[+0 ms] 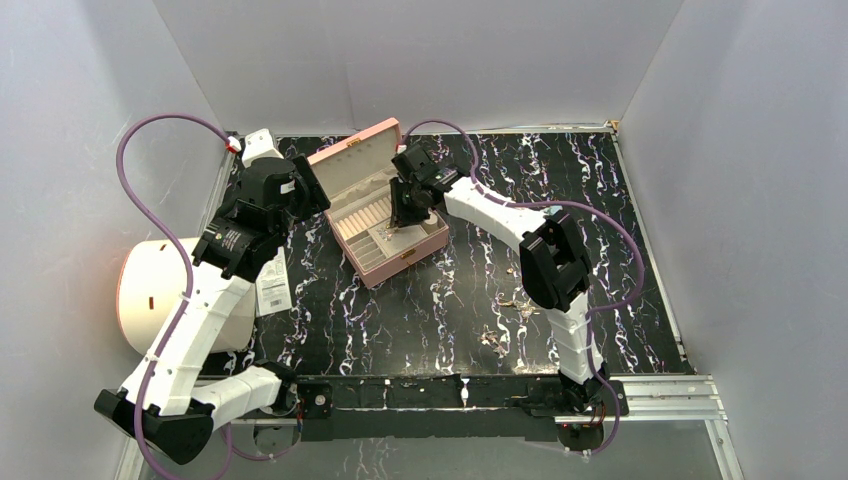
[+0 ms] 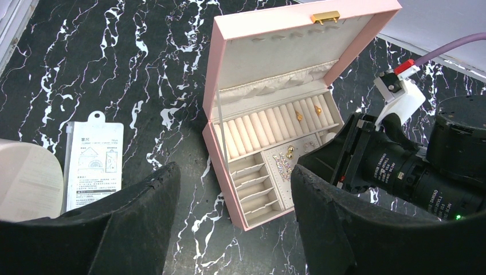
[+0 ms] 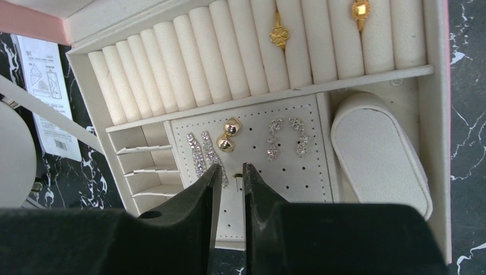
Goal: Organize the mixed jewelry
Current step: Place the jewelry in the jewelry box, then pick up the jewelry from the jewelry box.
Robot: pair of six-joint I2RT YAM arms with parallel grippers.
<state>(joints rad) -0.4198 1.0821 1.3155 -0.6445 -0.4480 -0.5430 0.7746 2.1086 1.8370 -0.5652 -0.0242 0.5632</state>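
The pink jewelry box (image 1: 400, 262) stands open at the table's back centre. My right gripper (image 1: 405, 215) hangs inside it over the perforated earring panel (image 3: 298, 172). Its jaws (image 3: 232, 172) are a narrow slit apart, with a tiny gold piece (image 3: 236, 176) on the panel between the tips, not spanning the gap. The box holds two gold rings (image 3: 279, 35), gold ball studs (image 3: 228, 136) and crystal earrings (image 3: 286, 137). Loose jewelry (image 1: 495, 340) lies on the table at the front right. My left gripper (image 2: 235, 195) is wide open and empty, above the table left of the box (image 2: 220, 166).
A white paper tag (image 1: 272, 285) lies left of the box, also in the left wrist view (image 2: 91, 160). A round white object (image 1: 150, 290) sits at the left edge. A white cushion (image 3: 378, 149) fills the box's right compartment. The raised lid (image 1: 350, 160) stands behind.
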